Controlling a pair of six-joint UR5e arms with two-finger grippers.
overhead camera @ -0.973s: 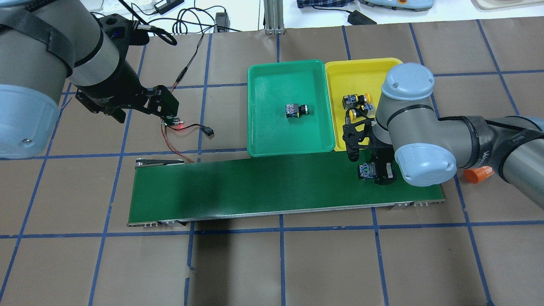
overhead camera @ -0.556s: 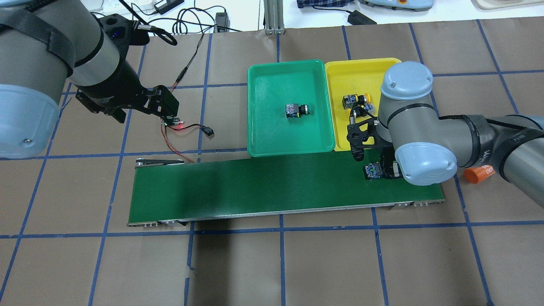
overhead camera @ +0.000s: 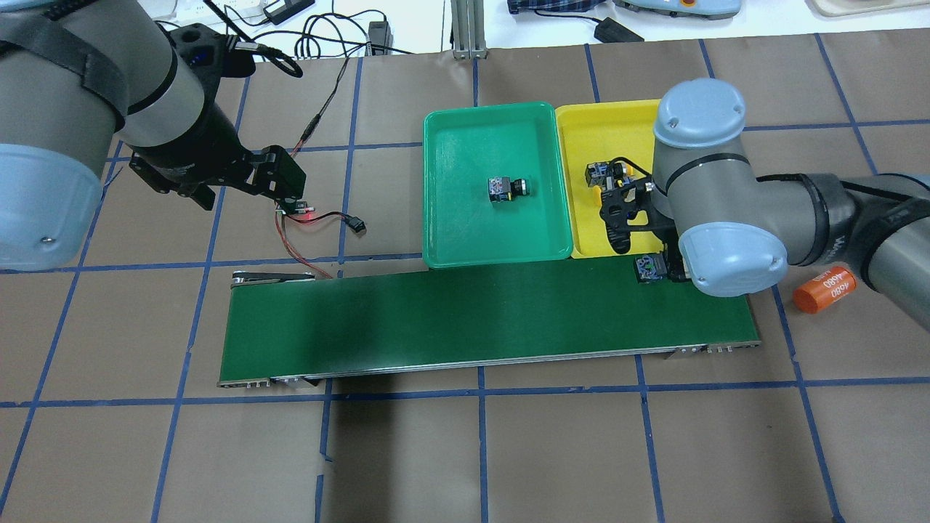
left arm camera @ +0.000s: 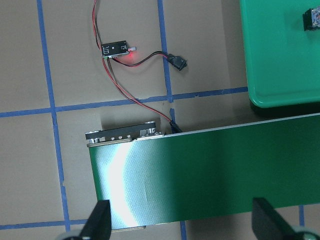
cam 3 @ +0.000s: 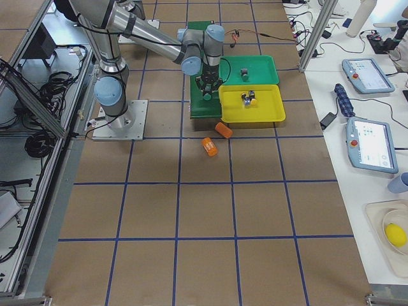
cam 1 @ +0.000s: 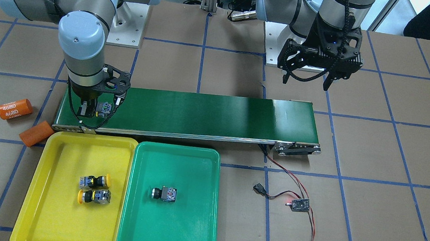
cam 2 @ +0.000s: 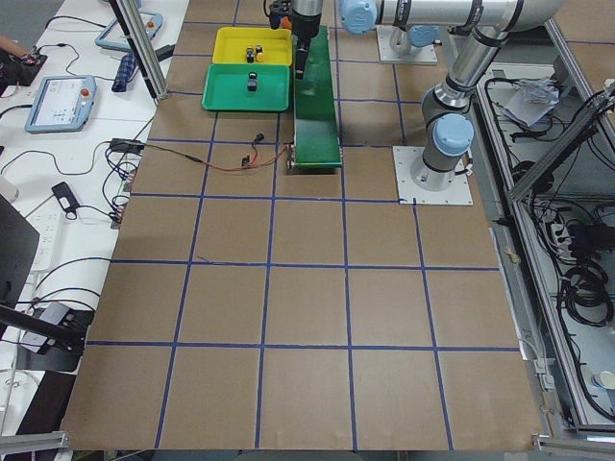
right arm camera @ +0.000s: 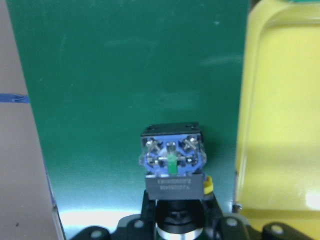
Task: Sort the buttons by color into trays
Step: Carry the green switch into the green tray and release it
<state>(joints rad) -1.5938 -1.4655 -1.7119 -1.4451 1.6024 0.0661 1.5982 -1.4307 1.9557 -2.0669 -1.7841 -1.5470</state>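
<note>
Pinches the button (overhead camera: 650, 268) in the right claw (overhead camera: 665, 270) over the belt's (overhead camera: 472, 312) corner nearest the yellow tray (overhead camera: 588, 123), poised for carrying to whichever tray matches its cap, with the left claw (cam 1: 306, 82) spread, parked clear near the belt's other end.

Right gripper (cam 1: 93, 115) grips a button (cam 1: 104, 108) over the conveyor belt (cam 1: 200, 111), at its end beside the yellow tray (cam 1: 52, 143)
Two yellow-capped buttons (cam 1: 94, 181) lie in that tray, a third button (cam 1: 164, 194) in the green tray (cam 1: 204, 223); left gripper (cam 1: 306, 83) hangs spread wide
</note>
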